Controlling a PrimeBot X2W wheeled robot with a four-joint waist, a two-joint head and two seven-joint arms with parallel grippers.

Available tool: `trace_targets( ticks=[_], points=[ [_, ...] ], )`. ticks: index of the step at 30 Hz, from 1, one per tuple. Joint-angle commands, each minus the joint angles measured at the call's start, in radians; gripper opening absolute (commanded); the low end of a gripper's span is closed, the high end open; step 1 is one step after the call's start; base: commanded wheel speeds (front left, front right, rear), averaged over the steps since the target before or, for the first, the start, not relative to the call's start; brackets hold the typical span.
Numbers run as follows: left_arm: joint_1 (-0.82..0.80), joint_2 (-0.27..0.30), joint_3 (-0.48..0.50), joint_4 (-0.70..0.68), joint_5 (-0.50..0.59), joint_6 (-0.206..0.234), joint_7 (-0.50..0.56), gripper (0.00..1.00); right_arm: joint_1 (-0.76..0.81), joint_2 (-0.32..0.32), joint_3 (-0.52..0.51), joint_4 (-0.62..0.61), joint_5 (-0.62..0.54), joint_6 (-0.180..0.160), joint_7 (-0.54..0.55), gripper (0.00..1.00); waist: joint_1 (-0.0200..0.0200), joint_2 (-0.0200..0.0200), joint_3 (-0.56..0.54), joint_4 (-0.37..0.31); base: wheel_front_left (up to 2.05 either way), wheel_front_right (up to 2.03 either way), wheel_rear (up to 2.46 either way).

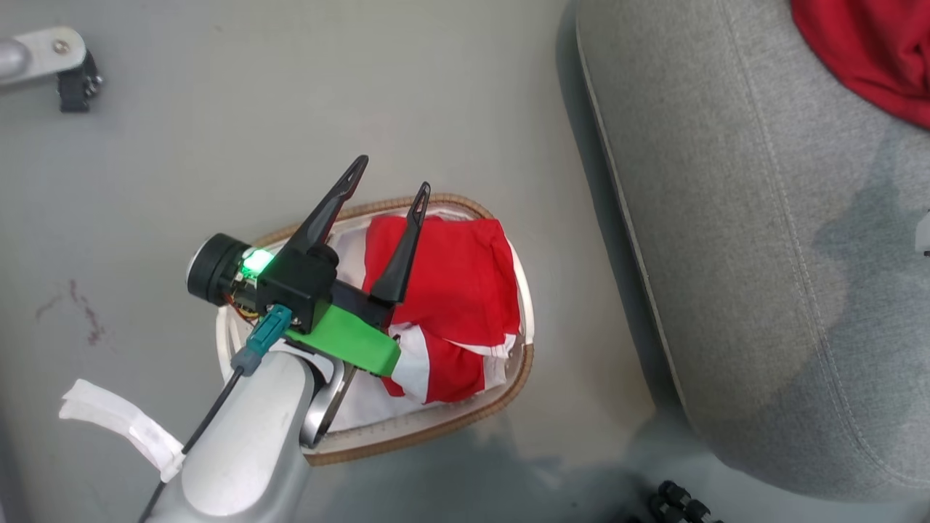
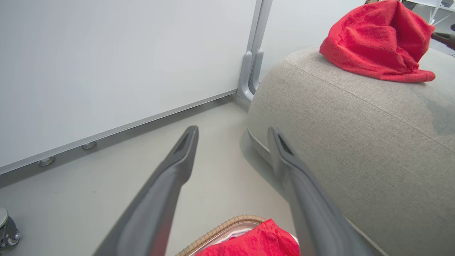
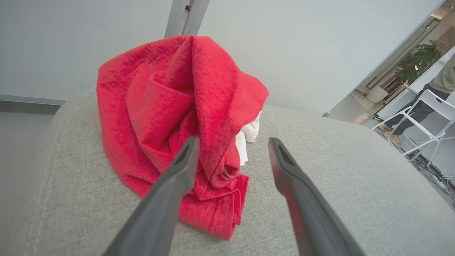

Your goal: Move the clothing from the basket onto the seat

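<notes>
A red garment with white stripes (image 1: 450,305) lies in the oval basket (image 1: 508,396) on the floor. My left gripper (image 1: 391,176) hovers over the basket, open, with nothing between its fingers; the left wrist view shows the same fabric (image 2: 256,243) and the woven basket rim (image 2: 220,229) below the fingertips. A plain red garment (image 3: 170,121) lies heaped on the grey seat (image 3: 337,170), also seen as a red garment (image 1: 872,51) at the head view's top right and as a heap (image 2: 376,39) in the left wrist view. My right gripper (image 3: 233,144) stands open just in front of that heap, touching nothing I can make out.
The seat (image 1: 763,254) is to the right of the basket, its rounded edge close by. A white wall with a metal post (image 2: 254,49) stands behind. A chair and a person's legs (image 3: 423,106) show far off. A caster foot (image 1: 73,65) sits top left.
</notes>
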Motion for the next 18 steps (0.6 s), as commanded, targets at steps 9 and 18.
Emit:
trace_targets(
  ticks=[9, 18],
  points=[
    [0.096, -0.056, 0.079, 0.027, -0.047, -0.003, -0.001, 1.00, 0.044, -0.029, 0.068, -0.021, 0.006, -0.001, -0.002, 1.00, -0.0001, -0.0001, -0.251, 0.091, 0.00, 0.00, 0.00],
    [0.205, -0.085, 0.250, 0.066, -0.031, 0.009, -0.001, 1.00, 0.065, 0.033, 0.218, 0.041, 0.042, -0.001, -0.002, 1.00, -0.0001, -0.0001, -0.362, 0.148, 0.00, 0.00, 0.00]
  ],
)
